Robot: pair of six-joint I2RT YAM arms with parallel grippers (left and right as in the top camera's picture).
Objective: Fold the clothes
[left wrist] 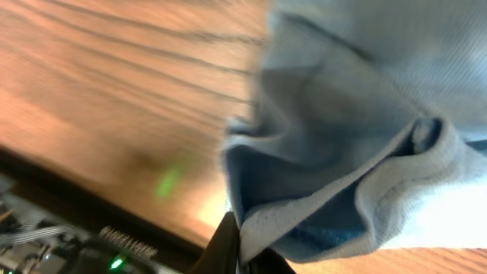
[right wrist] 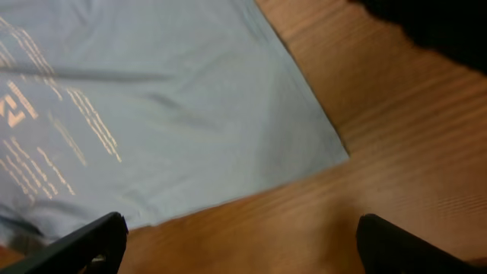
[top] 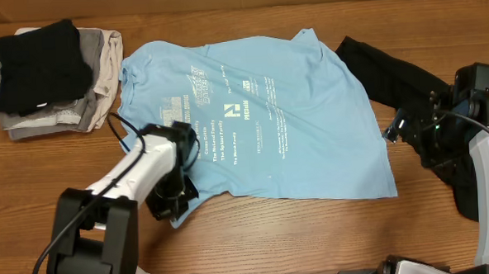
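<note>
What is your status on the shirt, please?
Left pincer shut on shirt edge. Right pincer open, off shirt's corner. Black garment against shirt's right side.

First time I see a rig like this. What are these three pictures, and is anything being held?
Two robot arms work at a wooden table. One picture looks down from above; the other two come from cameras on the wrists. A light blue T-shirt lies spread out, a pile of clothes beside it, a black garment opposite. The left gripper is shut on the T-shirt's edge. The right gripper hangs open near its far corner, holding nothing.
</note>
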